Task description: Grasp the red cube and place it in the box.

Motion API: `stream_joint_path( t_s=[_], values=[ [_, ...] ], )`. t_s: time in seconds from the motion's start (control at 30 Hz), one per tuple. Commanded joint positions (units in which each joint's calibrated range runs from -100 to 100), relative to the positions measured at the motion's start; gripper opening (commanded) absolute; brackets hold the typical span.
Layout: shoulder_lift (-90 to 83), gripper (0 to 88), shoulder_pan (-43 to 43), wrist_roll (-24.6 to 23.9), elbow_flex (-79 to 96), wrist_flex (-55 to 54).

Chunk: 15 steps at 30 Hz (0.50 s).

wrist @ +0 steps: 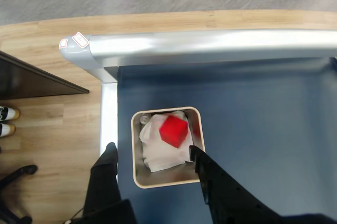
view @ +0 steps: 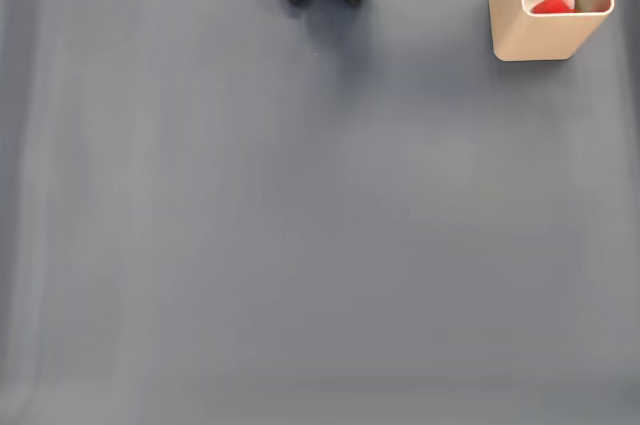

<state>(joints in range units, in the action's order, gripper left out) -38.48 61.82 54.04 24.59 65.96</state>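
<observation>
Box holds the red cube on white padding; the gripper, jaws wide and empty above it, should lift straight up.

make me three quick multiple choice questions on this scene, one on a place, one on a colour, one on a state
1. Where is the red cube?
A. on the mat
B. in the box
C. between the fingers

2. What colour is the table mat?
A. blue-grey
B. green
C. white

3. How is the gripper?
A. shut on the cube
B. open above the box
C. flat on the mat

Answers: 1 B, the cube lies on white material inside the box; 2 A, in both views; 3 B, in the wrist view the fingers stand apart, empty.
</observation>
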Motion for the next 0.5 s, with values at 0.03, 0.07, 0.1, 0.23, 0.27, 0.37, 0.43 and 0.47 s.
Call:
stream_joint_path(
  t_s=[0.03,0.07,0.1,0.23,0.27,0.37,0.43,0.47],
  values=[
    [-1.5,37.2,0.1,1.4,-3.1,0.0],
    [-1.2,37.8,0.1,1.2,-3.4,-0.3],
    [-1.0,38.3,0.1,1.0,-3.5,-0.7],
    [-0.9,39.5,0.1,0.7,-3.6,-0.5],
    [-1.1,39.6,0.1,0.7,-3.5,-0.4],
    [-1.7,39.9,0.1,0.8,-3.1,-0.4],
    [-1.8,39.9,0.1,0.7,-3.0,-0.4],
    [-1.8,39.9,0.1,0.6,-3.0,-0.4]
  ],
)
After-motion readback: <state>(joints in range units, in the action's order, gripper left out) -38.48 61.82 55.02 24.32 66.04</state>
